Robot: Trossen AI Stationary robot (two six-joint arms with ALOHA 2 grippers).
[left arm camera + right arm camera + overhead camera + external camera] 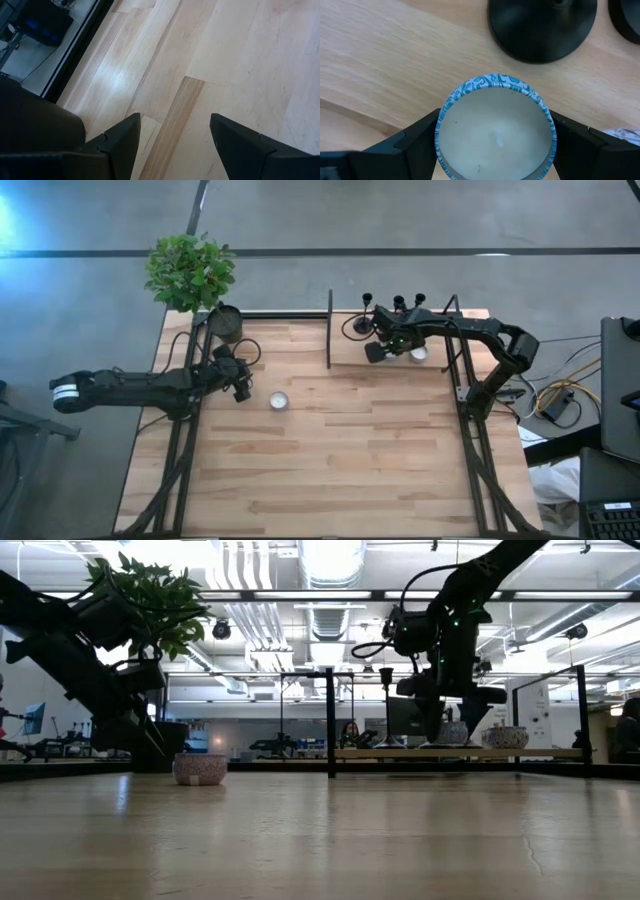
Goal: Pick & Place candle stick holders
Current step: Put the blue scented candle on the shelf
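Observation:
Three black candlestick holders [367, 300] [399, 302] [420, 300] stand on their round bases in a row at the table's far edge. Two of the bases show in the right wrist view [542, 27] [627, 17]. My right gripper [385, 345] is just near of them, shut on a small round candle jar [495, 130] with a blue-and-white patterned rim. My left gripper [243, 388] is open and empty above the table's left part, its fingers apart over bare wood [172, 142]. My right gripper pinches the candle jar between its two fingers, one on each opposite side of the round wall [440, 131]. The fingers come from above, pointing down. The jar sits upright, its open top up; whether it is lifted or stands on the wood, I cannot tell.
A second small candle jar [279, 401] stands on the table right of my left gripper, and a third white one [419, 353] beside my right gripper. A potted green plant [190, 270] stands at the far left corner. A thin black upright bar [330, 330] divides the far edge.

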